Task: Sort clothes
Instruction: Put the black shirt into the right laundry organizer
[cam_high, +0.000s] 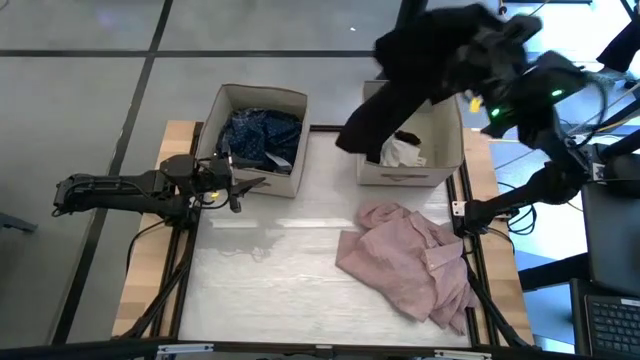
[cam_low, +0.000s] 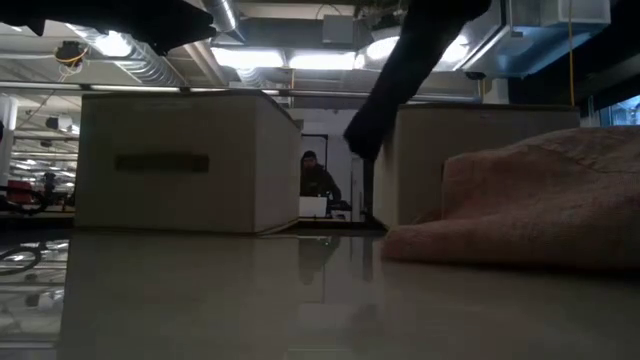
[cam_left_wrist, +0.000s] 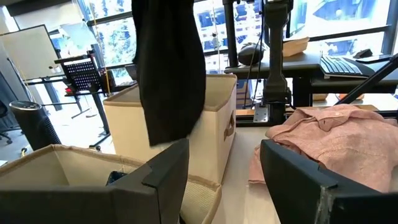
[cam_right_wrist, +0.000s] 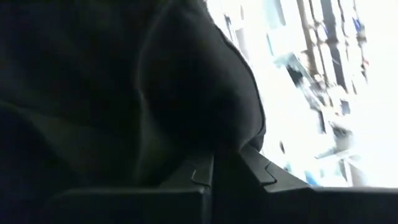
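My right gripper (cam_high: 462, 52) is raised high over the right beige box (cam_high: 445, 150) and is shut on the black garment (cam_high: 415, 60). The garment also shows in the left wrist view (cam_left_wrist: 168, 68). A small white piece (cam_high: 405, 150) lies in that box. The left beige box (cam_high: 290, 105) holds blue plaid and navy dotted garments (cam_high: 262, 135). The pale pink shirt (cam_high: 410, 265) lies crumpled on the table at the near right. My left gripper (cam_high: 240, 185) is open and empty, raised above rim level at the left box's near wall. My right gripper pinches a bunched fold of the black garment (cam_right_wrist: 205, 118) between its two shut fingers (cam_right_wrist: 255, 168); the cloth covers most of the gripper. The garment is lifted clear of the table and hangs slack below, its lower end (cam_low: 368, 135) dangling by the right box's left wall.
The two boxes stand side by side at the table's far edge with a gap between them. Bare tabletop (cam_high: 270, 270) lies at the near left and middle. A person (cam_low: 316, 180) sits far behind the table. A laptop (cam_high: 610, 300) is beyond the right edge.
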